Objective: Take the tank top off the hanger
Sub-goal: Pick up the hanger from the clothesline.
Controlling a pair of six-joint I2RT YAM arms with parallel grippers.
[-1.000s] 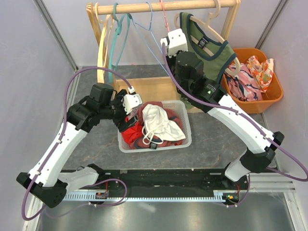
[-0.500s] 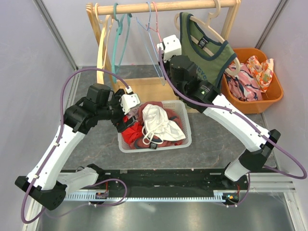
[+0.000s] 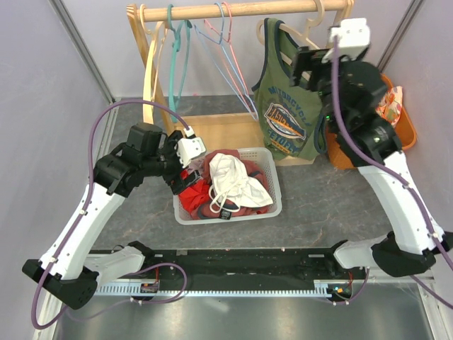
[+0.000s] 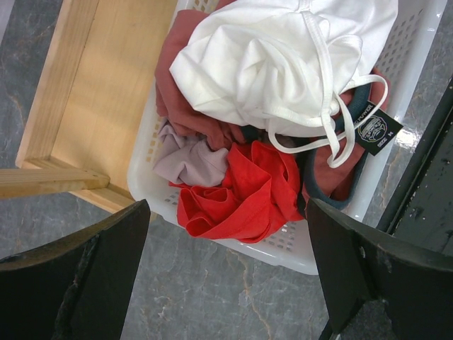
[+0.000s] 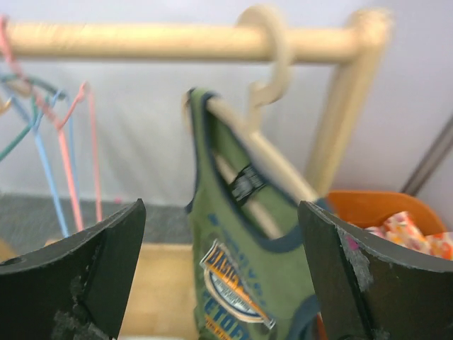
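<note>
Since a second ago the right arm has swung from the left of the tank top (image 3: 287, 113) to the right end of the wooden rail (image 3: 241, 10), and the right gripper (image 3: 306, 62) has gone from pinched to spread wide, with nothing in it. I see the green top hanging flat now, still on its pale wooden hanger (image 5: 265, 152), navy trim at neck and armholes, an orange and white print on the chest whose lettering I cannot read. From above, the right gripper covers the top's far shoulder, and the arm hides most of the orange tub (image 3: 407, 131). My right wrist view is soft with blur; even the hanger's hook over the rail is not clear. The left gripper (image 4: 228, 205) hangs over the white perforated plastic basket (image 4: 425, 64), fingers wide apart and empty. Inside lies a crumpled heap: a white garment (image 4: 283, 57) with thin straps on top, and a red one (image 4: 241, 191) below. Thin wire hangers (image 3: 233, 57) hang bare on the rail.
</note>
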